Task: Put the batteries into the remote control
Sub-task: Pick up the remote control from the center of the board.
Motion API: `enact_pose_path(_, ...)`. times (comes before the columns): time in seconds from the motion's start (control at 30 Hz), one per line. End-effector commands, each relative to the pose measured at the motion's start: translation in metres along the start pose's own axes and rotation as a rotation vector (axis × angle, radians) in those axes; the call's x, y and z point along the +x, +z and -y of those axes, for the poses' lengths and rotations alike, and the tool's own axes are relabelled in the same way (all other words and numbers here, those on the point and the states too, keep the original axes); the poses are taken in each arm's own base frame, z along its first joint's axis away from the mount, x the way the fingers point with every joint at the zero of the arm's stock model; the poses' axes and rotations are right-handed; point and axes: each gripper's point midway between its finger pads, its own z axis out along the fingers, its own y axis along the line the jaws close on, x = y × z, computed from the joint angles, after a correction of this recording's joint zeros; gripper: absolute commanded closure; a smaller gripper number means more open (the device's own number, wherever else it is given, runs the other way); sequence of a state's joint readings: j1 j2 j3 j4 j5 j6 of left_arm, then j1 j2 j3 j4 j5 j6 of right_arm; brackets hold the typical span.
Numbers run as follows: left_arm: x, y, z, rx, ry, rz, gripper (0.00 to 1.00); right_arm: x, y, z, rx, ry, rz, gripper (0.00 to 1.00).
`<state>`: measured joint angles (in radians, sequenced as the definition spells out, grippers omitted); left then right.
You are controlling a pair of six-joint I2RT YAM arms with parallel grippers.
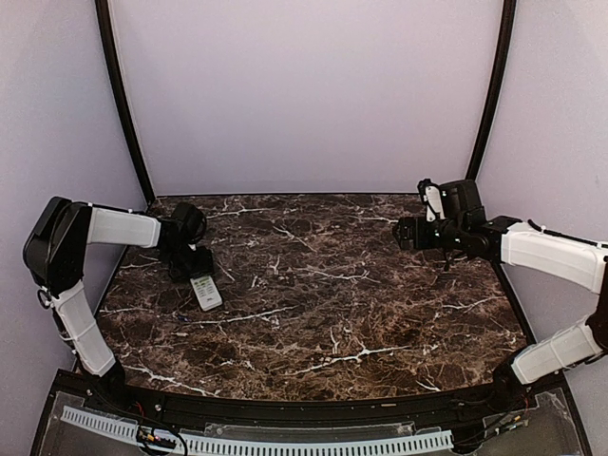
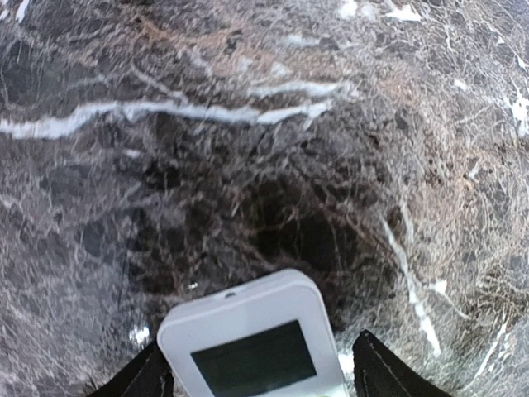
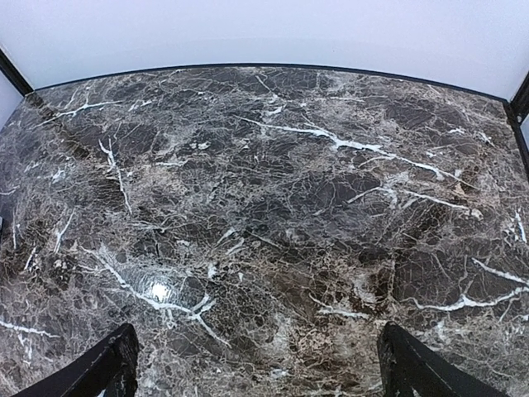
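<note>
The white remote control [image 1: 205, 292] lies face up on the dark marble table [image 1: 332, 304] at the left. In the left wrist view the remote control [image 2: 248, 331] shows its dark display window toward me. My left gripper [image 1: 193, 262] is low over its far end, and in the left wrist view my left gripper [image 2: 258, 351] is open with one finger on each side of the remote; the left finger is against its edge and the right finger stands a small gap off. My right gripper [image 1: 407, 233] is open and empty, held above the table's far right; it also shows in the right wrist view [image 3: 258, 335]. A small dark-blue battery is in view on the table near the remote.
Pale walls and two black curved posts [image 1: 119, 95] bound the table at the back. A black front rail with a white perforated strip [image 1: 285, 445] runs along the near edge.
</note>
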<state>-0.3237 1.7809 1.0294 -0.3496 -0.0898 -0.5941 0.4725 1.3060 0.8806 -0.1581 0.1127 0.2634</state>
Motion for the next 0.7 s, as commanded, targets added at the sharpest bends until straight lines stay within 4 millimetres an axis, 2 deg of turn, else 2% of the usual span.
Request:
enact_pose_path(0.0, 0.069, 0.036, -0.023, -0.072, 0.027, -0.265, 0.32, -0.011, -0.008, -0.002, 0.003, -0.003, 0.034, 0.02)
enact_pose_path(0.17, 0.066, 0.03, -0.021, -0.064, 0.032, -0.242, 0.48, -0.011, -0.009, 0.001, 0.015, -0.007, 0.041, 0.02)
enact_pose_path(0.4, 0.058, 0.015, -0.016, -0.064, 0.046, -0.183, 0.56, -0.013, -0.006, -0.002, 0.006, -0.005, 0.035, 0.02)
enact_pose_path(0.47, 0.05, 0.004, -0.015, -0.072, 0.043, -0.134, 0.6, -0.014, -0.006, -0.002, 0.006, -0.005, 0.035, 0.02)
enact_pose_path(0.57, 0.023, -0.025, -0.005, -0.03, 0.033, -0.004, 0.68, -0.018, -0.008, -0.003, 0.004, -0.007, 0.041, 0.02)
enact_pose_path(0.67, -0.005, -0.064, 0.017, 0.074, 0.039, 0.145, 0.76, -0.022, -0.01, -0.009, -0.024, -0.018, 0.046, 0.02)
